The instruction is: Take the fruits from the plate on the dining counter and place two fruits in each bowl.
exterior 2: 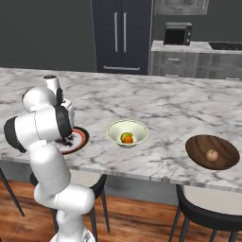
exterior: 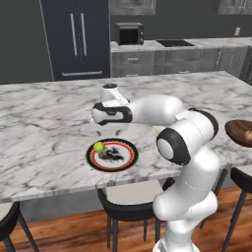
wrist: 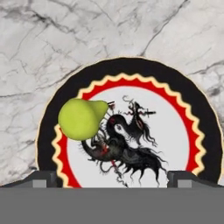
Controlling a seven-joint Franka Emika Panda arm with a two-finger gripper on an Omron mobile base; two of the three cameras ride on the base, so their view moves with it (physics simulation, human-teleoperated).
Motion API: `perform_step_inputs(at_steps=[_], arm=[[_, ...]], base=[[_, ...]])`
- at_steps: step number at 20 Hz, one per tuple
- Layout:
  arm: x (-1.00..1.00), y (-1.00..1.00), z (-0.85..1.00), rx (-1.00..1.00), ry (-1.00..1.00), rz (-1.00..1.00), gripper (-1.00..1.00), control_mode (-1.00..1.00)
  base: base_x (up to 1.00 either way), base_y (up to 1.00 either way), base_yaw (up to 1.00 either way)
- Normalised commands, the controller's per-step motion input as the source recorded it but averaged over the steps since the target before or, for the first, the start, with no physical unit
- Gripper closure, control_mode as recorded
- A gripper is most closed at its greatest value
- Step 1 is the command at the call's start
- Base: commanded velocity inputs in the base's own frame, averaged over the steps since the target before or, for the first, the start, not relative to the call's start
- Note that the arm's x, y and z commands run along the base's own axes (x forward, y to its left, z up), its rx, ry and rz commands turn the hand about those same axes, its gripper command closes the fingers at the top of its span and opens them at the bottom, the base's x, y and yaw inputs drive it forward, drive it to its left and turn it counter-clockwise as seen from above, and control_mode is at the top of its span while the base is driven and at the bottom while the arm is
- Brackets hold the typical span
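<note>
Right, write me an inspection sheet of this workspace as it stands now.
Surface: dining counter, white marble with grey veins.
Job's things: plate holds one yellow-green fruit at its rim; cream bowl holds a green fruit and an orange fruit; wooden bowl holds one tan fruit.
Clutter: nothing seen.
Grippers: gripper open, above the plate, holding nothing.
Cables: nothing seen.
Surroundings: black stools under the counter edge, dark fridge, microwave on the back counter, wooden floor.
</note>
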Motion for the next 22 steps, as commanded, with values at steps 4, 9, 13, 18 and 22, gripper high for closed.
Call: perform_step_inputs(at_steps=[4, 9, 13, 18, 22], arm=[[-0.03, 0.00, -0.19, 0.00, 0.00, 0.00, -1.00, -1.00], [-0.01, 0.00, -0.01, 0.02, 0.00, 0.03, -1.00, -1.00], [0.00, 0.00, 0.00, 0.00, 0.05, 0.22, -1.00, -1.00], [0.07, 0.00, 0.06, -0.04, 0.19, 0.09, -1.00, -1.00], [0.34, 0.02, 0.01, -0.08, 0.34, 0.00, -1.00, -1.00]], base=[[0.00, 0.00, 0.00], [0.00, 0.00, 0.00], [0.00, 0.00, 0.00], [0.00, 0.00, 0.00], [0.00, 0.00, 0.00]])
